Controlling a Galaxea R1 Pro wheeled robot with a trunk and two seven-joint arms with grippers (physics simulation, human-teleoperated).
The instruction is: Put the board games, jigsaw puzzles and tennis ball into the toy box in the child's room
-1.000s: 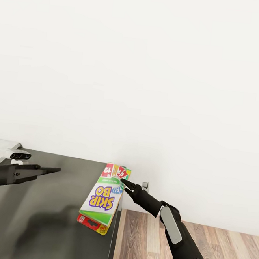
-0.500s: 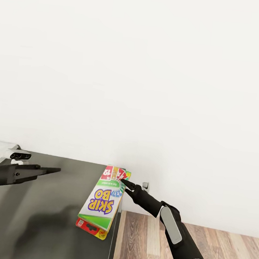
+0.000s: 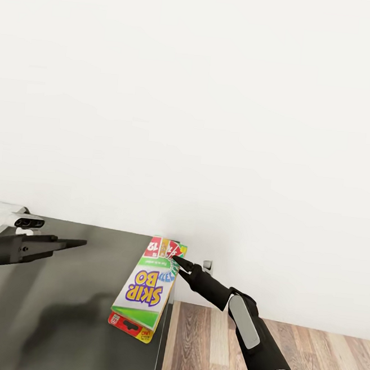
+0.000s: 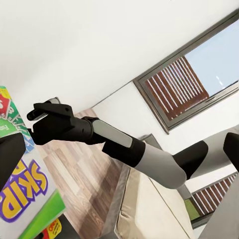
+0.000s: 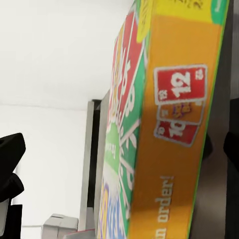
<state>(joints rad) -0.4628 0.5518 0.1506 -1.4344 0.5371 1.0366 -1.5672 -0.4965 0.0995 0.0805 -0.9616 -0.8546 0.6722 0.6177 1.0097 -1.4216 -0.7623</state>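
The top game box [image 3: 147,286] says "SKIP BO" in big yellow letters w/ purple edges; from the head view the words are upside down. A red card pic at its far end shows the no. "12". In the left wrist view the box [image 4: 22,186] shows "SKIP". In the right wrist view its orange side [image 5: 174,124] has a red card w/ "12", another w/ "10", and a word ending "order!". The red box under it [image 3: 131,327] has print too small to read.
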